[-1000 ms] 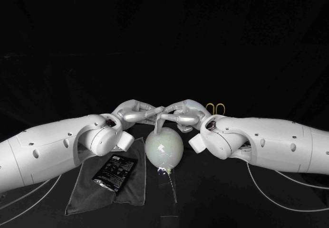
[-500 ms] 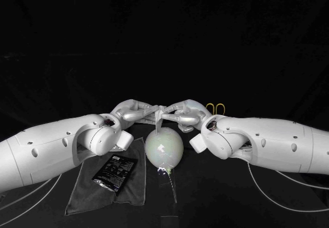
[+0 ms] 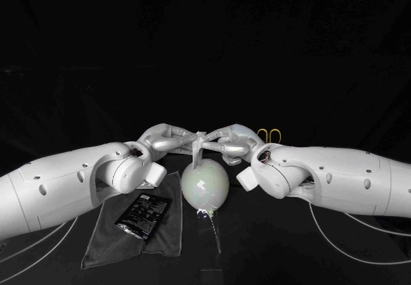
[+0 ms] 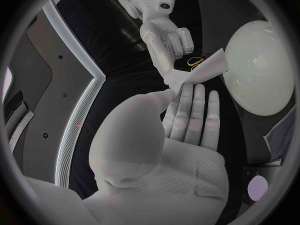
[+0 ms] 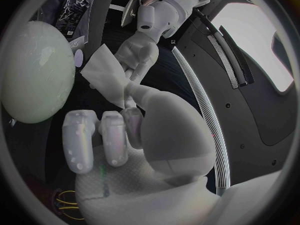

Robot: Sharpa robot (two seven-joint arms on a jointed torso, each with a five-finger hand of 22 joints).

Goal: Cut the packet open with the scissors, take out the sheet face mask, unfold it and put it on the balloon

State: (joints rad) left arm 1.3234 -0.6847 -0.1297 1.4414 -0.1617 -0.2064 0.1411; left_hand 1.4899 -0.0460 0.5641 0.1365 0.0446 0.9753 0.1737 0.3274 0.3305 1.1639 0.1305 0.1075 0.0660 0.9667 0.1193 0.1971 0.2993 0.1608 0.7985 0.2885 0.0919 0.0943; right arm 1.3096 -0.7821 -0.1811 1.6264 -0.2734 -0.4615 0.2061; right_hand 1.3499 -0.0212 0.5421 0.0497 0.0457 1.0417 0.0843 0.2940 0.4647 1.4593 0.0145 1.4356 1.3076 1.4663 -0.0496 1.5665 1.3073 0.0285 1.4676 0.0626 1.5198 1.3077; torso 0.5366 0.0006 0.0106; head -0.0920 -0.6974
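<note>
— Where is the mask?
— At the centre of the head view. The folded white mask hangs between the two hands, and its lower end reaches the top of the balloon. I cannot tell whether they touch.
— And the fingers?
— The left hand pinches one upper edge and the right hand pinches the other. Both sets of fingers are closed on the sheet.
— Anything else?
— The packet lies on a grey cloth, lower left on the desk. The scissors show their yellow handles behind the right hand, right of centre.
</note>
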